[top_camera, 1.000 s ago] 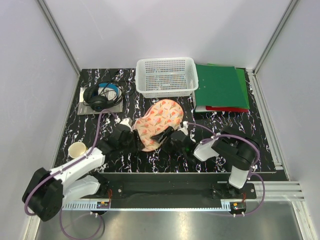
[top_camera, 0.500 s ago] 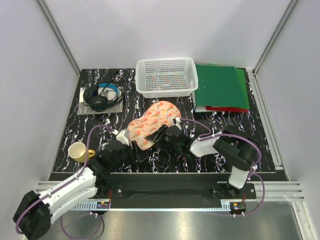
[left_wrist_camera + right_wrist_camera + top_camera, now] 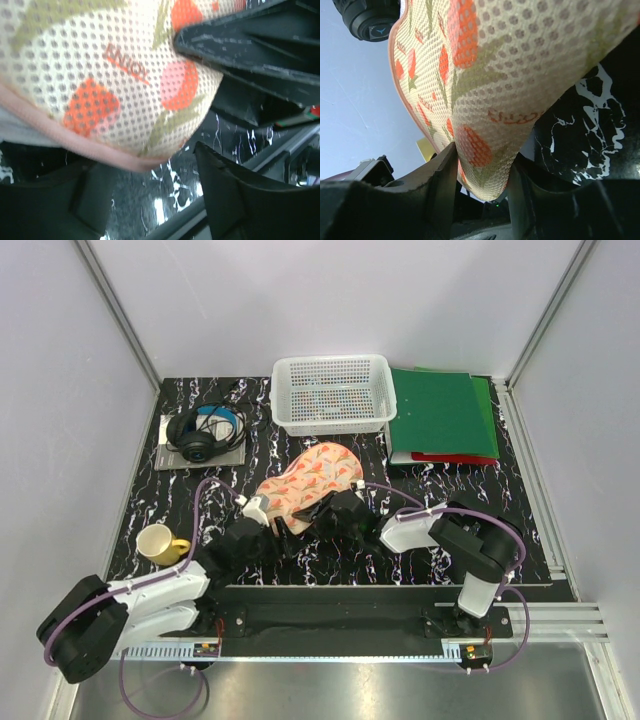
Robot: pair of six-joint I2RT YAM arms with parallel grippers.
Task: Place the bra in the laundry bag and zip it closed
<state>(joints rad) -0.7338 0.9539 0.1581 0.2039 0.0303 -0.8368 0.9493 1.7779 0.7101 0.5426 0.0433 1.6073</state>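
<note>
The laundry bag (image 3: 312, 480) lies mid-desk (image 3: 525, 490), between the white basket (image 3: 332, 392) and the front edge. The right gripper (image 3: 484, 156) is part open around the bag's near lobe. The left gripper (image 3: 150, 175) is open, with the pink zip edge (image 3: 75, 137) just past its fingertips. Red lettering (image 3: 126, 62) reads "ENJOY".

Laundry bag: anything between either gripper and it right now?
Nothing visible. The laundry bag's near edge is between the right gripper's fingers. The left gripper stands open, close up to the bag's pink zip edge.
</note>
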